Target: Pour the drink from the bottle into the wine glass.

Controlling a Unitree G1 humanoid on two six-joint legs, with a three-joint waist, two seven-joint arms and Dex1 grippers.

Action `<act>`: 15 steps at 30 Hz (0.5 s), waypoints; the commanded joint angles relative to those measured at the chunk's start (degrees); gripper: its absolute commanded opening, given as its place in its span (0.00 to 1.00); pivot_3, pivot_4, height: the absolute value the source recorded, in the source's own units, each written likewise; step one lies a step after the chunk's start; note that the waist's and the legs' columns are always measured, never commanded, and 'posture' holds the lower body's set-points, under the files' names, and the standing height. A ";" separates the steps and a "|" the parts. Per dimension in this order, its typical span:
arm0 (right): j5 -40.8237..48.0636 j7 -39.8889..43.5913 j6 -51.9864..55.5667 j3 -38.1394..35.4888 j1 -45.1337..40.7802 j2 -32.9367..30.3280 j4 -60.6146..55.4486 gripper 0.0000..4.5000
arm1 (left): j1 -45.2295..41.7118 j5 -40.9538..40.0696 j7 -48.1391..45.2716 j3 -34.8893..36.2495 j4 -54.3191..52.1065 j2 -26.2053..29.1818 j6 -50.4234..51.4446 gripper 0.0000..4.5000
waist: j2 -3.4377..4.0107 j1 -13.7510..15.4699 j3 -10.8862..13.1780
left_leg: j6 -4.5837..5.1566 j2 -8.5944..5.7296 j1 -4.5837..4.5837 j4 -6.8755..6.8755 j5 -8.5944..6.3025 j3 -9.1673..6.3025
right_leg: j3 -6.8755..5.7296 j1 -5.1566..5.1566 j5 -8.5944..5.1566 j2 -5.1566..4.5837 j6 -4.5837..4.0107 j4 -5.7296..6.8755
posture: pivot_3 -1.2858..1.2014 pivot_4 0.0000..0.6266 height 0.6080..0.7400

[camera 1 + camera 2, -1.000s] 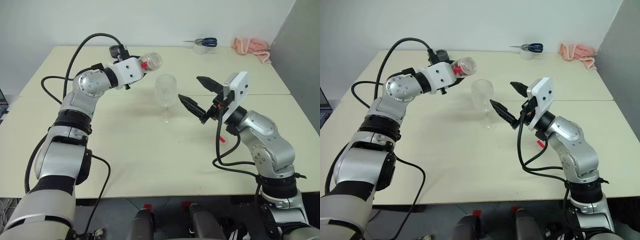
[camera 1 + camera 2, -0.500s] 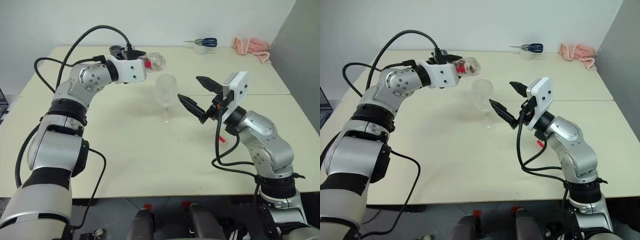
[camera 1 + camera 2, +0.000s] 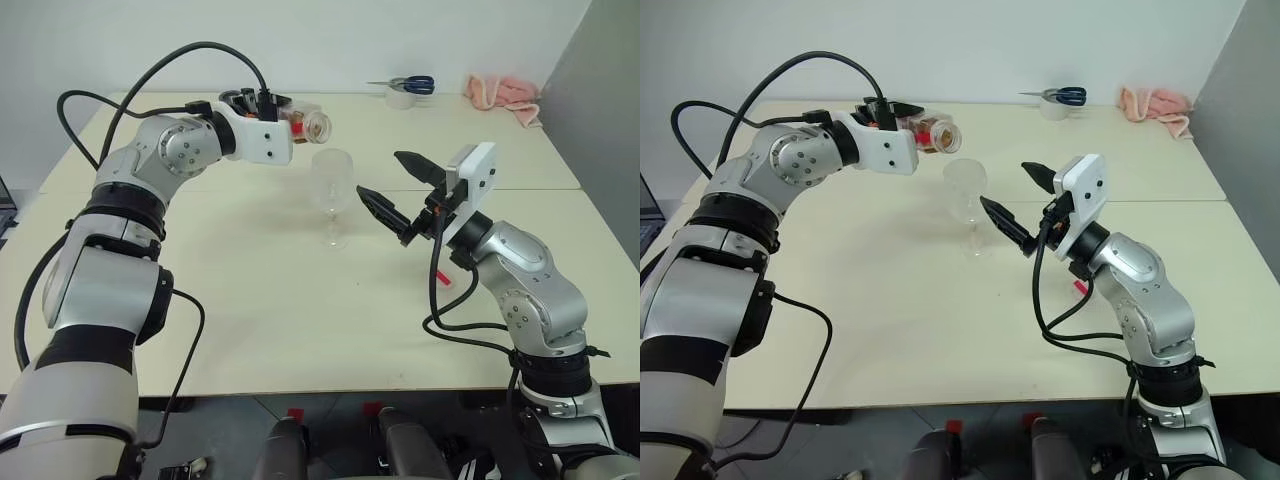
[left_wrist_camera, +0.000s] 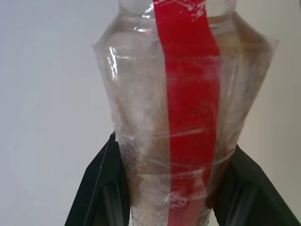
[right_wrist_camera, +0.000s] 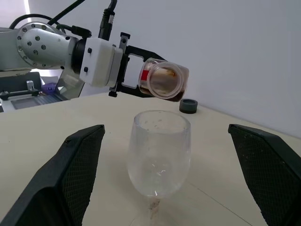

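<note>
The left gripper (image 3: 902, 118) has its jaws clamped on the bottle (image 3: 305, 120), held on its side above the counter (image 3: 250, 290), open mouth aimed at the glass (image 3: 332, 185) and just above and behind its rim. The drink (image 5: 164, 84) lies along the bottle's lower side; none shows in the glass. To pour well, I judge the mouth should come over the middle of the bowl first, then tip on slowly so the stream falls inside the rim. The glass stands upright between the two arms, untouched. The right gripper (image 3: 395, 185) waits just beside it, jaws wide apart, the bowl in front of the gap.
</note>
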 commanded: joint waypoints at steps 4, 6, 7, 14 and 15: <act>-0.23 -0.54 -1.54 -0.77 -0.43 0.71 -1.92 1.00 | -3.53 1.43 2.82 -0.58 -0.27 1.70 -1.59 0.39 | 0.00 -0.02 0.00 | 0.00 0.00 0.00 0.01 0.00 0.00 | 0.00 0.00 0.00 0.00 0.00 0.01 | 0.52 0.24 1.00; -0.28 -0.59 -1.59 -0.72 -0.43 0.89 -1.87 1.00 | -3.88 1.93 3.16 -0.79 -0.14 1.82 -1.83 0.39 | 0.00 -0.02 0.00 | 0.00 0.00 -0.01 0.01 0.00 0.00 | 0.00 0.00 0.00 0.00 0.00 0.00 | 0.52 0.24 1.00; -0.30 -0.58 -1.63 -0.74 -0.42 0.96 -1.83 1.00 | -4.08 2.16 3.35 -0.94 -0.08 1.86 -1.95 0.39 | 0.00 -0.02 0.00 | 0.00 0.00 0.00 0.01 0.00 0.00 | 0.00 0.00 0.00 -0.01 0.00 0.00 | 0.52 0.24 1.00; -0.48 -0.71 -1.92 -0.71 -0.57 1.58 -1.38 1.00 | -5.08 3.78 4.59 -2.22 0.45 2.24 -2.50 0.39 | 0.00 -0.06 0.00 | 0.00 -0.01 0.00 0.03 0.01 0.00 | 0.00 0.00 0.00 -0.01 0.00 0.04 | 0.52 0.24 1.00; -0.55 -0.71 -1.94 -0.73 -0.55 1.67 -1.35 1.00 | -5.24 3.95 4.73 -2.39 0.58 2.29 -2.53 0.39 | 0.00 -0.07 0.00 | -0.01 -0.01 0.00 0.05 0.01 0.00 | 0.00 0.00 0.00 -0.01 0.00 0.05 | 0.52 0.24 1.00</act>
